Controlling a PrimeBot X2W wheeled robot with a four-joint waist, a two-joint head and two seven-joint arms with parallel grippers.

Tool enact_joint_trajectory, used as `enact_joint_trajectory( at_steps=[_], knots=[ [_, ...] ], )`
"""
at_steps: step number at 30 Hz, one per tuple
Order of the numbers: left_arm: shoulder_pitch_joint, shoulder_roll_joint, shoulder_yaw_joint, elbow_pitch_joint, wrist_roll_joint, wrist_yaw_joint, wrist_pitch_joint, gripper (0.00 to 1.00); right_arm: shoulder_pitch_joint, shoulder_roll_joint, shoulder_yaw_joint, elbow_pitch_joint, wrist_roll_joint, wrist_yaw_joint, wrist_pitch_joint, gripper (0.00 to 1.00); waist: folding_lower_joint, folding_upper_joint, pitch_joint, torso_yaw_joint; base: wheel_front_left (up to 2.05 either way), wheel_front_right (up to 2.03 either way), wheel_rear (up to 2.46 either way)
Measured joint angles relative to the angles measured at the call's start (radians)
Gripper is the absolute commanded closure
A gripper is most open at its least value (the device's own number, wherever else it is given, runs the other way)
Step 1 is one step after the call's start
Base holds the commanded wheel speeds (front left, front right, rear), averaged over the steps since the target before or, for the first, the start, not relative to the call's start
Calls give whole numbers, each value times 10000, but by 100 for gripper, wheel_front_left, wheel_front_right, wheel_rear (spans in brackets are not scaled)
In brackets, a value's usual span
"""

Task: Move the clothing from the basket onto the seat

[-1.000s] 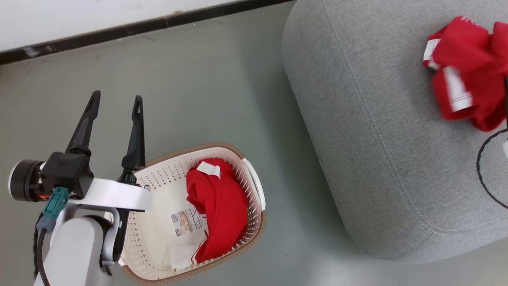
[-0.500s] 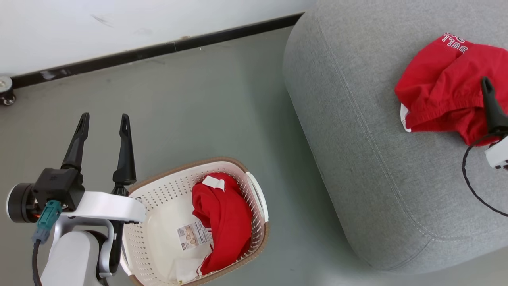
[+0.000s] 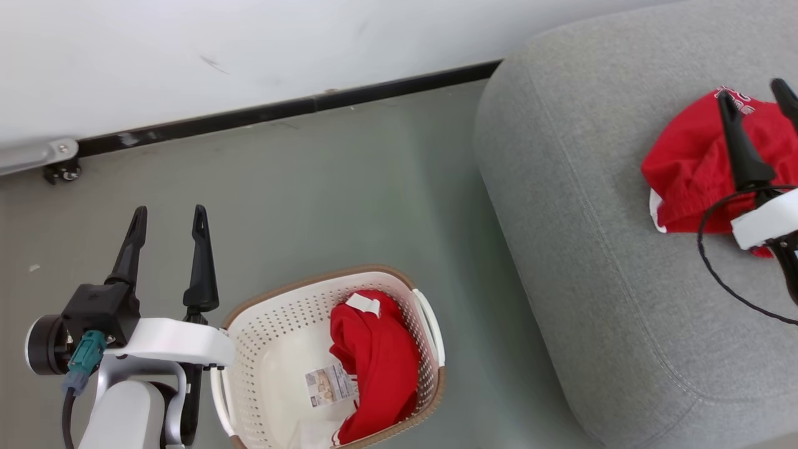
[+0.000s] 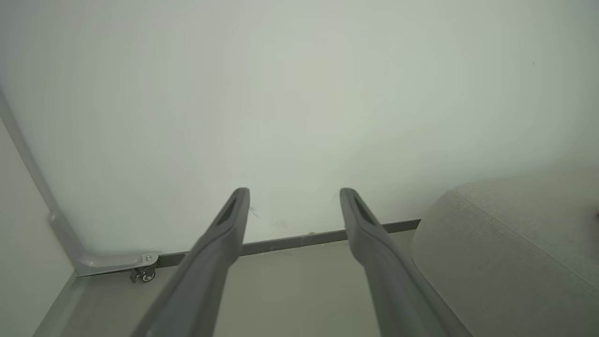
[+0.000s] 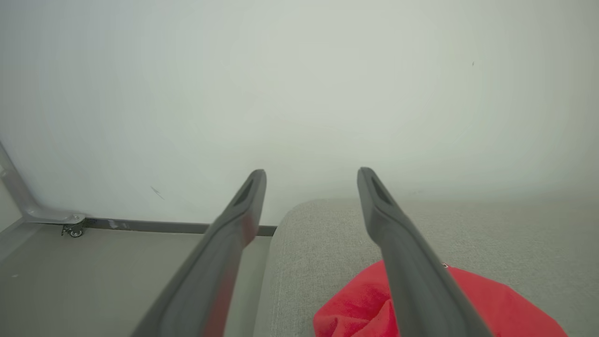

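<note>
We find the basket point(image 3: 274, 324) on the floor point(image 3: 349, 187), low in the middle of the head view, with the seat point(image 3: 592, 249) to its right and apart from it. One garment point(image 3: 374, 355) lies inside the basket against its right wall, a sticker point(image 3: 330, 385) just left of it on the bottom. A second garment point(image 3: 686, 162) lies on the seat, toward its right side. Our left gripper point(image 3: 169, 209) is left of the basket, over the floor; our right gripper point(image 3: 751, 88) is over the second garment. The wall point(image 3: 249, 50) runs behind it all, a caster point(image 3: 61, 171) at its foot, far left.
</note>
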Motion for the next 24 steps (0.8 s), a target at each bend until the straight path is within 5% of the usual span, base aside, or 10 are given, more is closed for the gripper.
enact_joint_trajectory(
  at_steps=[24],
  knots=[
    [220, -685, -320, 759, 0, 69, -6, 0, 1535, 1693, -328, -1254, -1325, 0, -12, 0, 0, 0, -1088, 1365, 0, 0, 0]
  ],
)
